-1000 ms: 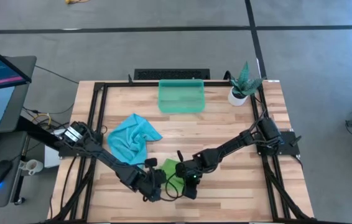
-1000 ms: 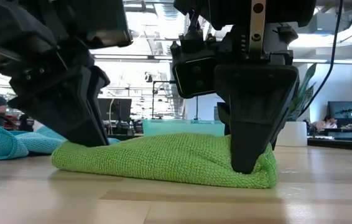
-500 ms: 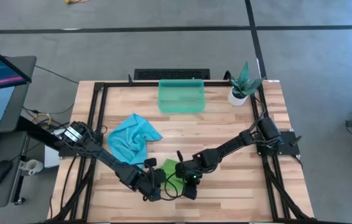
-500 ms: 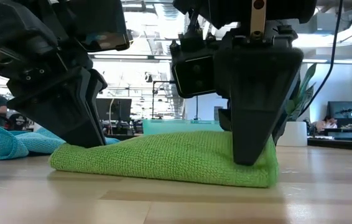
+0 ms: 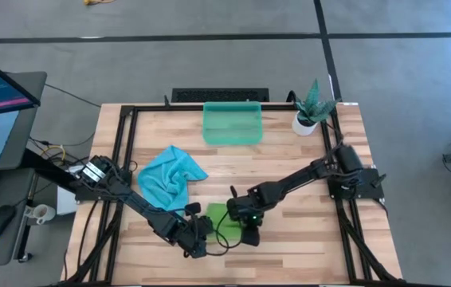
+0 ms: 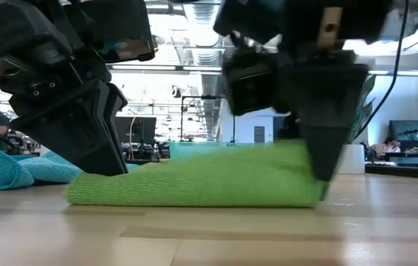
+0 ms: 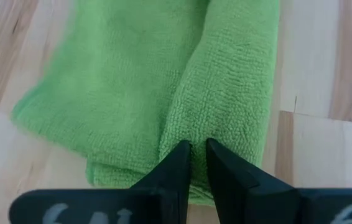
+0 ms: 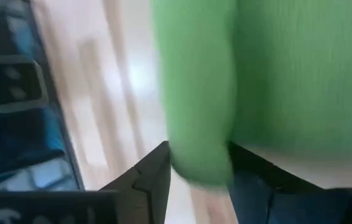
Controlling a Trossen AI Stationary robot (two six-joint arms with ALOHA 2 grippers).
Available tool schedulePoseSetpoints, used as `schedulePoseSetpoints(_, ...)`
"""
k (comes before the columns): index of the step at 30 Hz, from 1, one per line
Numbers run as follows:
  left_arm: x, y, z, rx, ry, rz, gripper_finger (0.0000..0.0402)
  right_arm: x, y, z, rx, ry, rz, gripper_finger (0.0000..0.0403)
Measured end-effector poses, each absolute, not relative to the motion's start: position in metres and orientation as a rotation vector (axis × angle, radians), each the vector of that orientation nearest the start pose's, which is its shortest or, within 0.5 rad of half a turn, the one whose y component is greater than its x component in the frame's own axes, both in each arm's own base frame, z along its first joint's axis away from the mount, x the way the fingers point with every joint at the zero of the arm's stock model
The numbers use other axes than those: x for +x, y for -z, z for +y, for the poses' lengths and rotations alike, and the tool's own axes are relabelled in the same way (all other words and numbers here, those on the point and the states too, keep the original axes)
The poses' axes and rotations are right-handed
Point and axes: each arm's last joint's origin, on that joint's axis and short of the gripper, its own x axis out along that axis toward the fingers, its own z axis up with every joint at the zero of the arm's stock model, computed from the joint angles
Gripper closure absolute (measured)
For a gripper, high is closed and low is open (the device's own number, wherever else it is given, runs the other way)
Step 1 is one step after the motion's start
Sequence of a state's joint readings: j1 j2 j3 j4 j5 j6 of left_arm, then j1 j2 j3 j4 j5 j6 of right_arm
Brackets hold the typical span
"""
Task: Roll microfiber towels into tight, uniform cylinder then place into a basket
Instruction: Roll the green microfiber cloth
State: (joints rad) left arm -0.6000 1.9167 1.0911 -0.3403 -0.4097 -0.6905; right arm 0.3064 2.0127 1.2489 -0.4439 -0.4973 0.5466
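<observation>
Lime green towel (image 6: 194, 177) folded into a thick, flattish pad with a nubby, looped pile; lying on the light wooden table (image 5: 289, 159) near its front edge, between the two arms. Rounded fold visible along one side in the left wrist view, layers stacked beneath it. Not yet a tight cylinder.

Left gripper (image 7: 199, 163) down at one end of the green towel, fingers nearly pressed together, only a thin slit between the dark tips, nipping the fold's edge. Right gripper (image 8: 198, 171) at the opposite end, fingers parted with a bulge of green pile sitting between them; no firm clamp evident.

Turquoise towel (image 5: 170, 177) crumpled in loose soft folds, well behind and to the left of the green one, untouched. Basket (image 5: 232, 123) translucent teal plastic, rectangular, low-walled, at the far middle of the table; nothing seen inside. Small white pot with spiky green plant (image 5: 309, 112) just beside the basket, toward the right rear corner.

High view only: overall layout, black frame rails round the table, monitor and mouse on a side desk at left. Green towel there largely hidden under both grippers. Low view only: towel's side profile, top sloping up to the right and blunt ends, turquoise cloth bunched behind at left, office room with a person beyond. Wrist views only: weave detail and finger spacing.
</observation>
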Motion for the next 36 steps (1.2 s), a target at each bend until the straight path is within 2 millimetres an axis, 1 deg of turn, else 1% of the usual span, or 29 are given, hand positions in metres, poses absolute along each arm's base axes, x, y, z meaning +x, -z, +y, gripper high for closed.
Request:
schedulePoseSetpoints(2, 0.301, -0.126, -0.192, -0.068, -0.189, 1.003, 0.0356, 0.358, -0.14, 0.127, 0.524, -0.325, 1.389, 0.0239)
schedulePoseSetpoints(5, 0.301, -0.126, -0.192, -0.082, -0.194, 1.004, 0.0356, 0.35, -0.164, 0.124, 0.456, -0.299, 1.348, 0.0239)
schedulePoseSetpoints(8, 0.301, -0.126, -0.192, -0.104, -0.206, 1.001, 0.0356, 0.34, -0.179, 0.128, 0.324, -0.272, 1.312, 0.0239)
schedulePoseSetpoints(10, 0.301, -0.126, -0.192, -0.117, -0.213, 1.0, 0.0356, 0.334, -0.191, 0.14, 0.204, -0.321, 1.245, 0.0239)
schedulePoseSetpoints(13, 0.301, -0.126, -0.192, -0.123, -0.223, 0.995, 0.0356, 0.333, -0.202, 0.169, 0.062, -0.425, 1.052, 0.0239)
schedulePoseSetpoints(15, 0.301, -0.126, -0.192, -0.127, -0.233, 0.988, 0.0356, 0.334, -0.208, 0.186, 0.016, -0.495, 0.936, 0.0239)
schedulePoseSetpoints(17, 0.301, -0.126, -0.192, -0.132, -0.235, 0.987, 0.0356, 0.336, -0.212, 0.199, -0.015, -0.551, 0.838, 0.0239)
schedulePoseSetpoints(19, 0.301, -0.126, -0.192, -0.135, -0.237, 0.987, 0.0356, 0.336, -0.21, 0.203, -0.03, -0.554, 0.819, 0.0239)
schedulePoseSetpoints(20, 0.301, -0.126, -0.192, -0.139, -0.239, 0.986, 0.0356, 0.335, -0.207, 0.203, -0.034, -0.534, 0.838, 0.0239)
schedulePoseSetpoints(23, 0.301, -0.126, -0.192, -0.143, -0.239, 0.984, 0.0356, 0.336, -0.207, 0.201, -0.01, -0.471, 0.832, 0.0239)
schedulePoseSetpoints(25, 0.301, -0.126, -0.192, -0.143, -0.24, 0.982, 0.0356, 0.341, -0.198, 0.198, 0.006, -0.444, 0.835, 0.0239)
schedulePoseSetpoints(27, 0.301, -0.126, -0.192, -0.144, -0.239, 0.98, 0.0356, 0.339, -0.186, 0.195, -0.008, -0.424, 0.879, 0.0239)
schedulePoseSetpoints(30, 0.302, -0.126, -0.192, -0.147, -0.238, 0.976, 0.0356, 0.344, -0.176, 0.198, -0.013, -0.41, 0.878, 0.0239)
schedulePoseSetpoints(33, 0.302, -0.126, -0.192, -0.149, -0.241, 0.974, 0.0356, 0.348, -0.161, 0.197, -0.016, -0.392, 0.901, 0.0241)
schedulePoseSetpoints(36, 0.303, -0.126, -0.19, -0.152, -0.244, 0.974, 0.0356, 0.35, -0.158, 0.193, -0.001, -0.336, 0.91, 0.025)
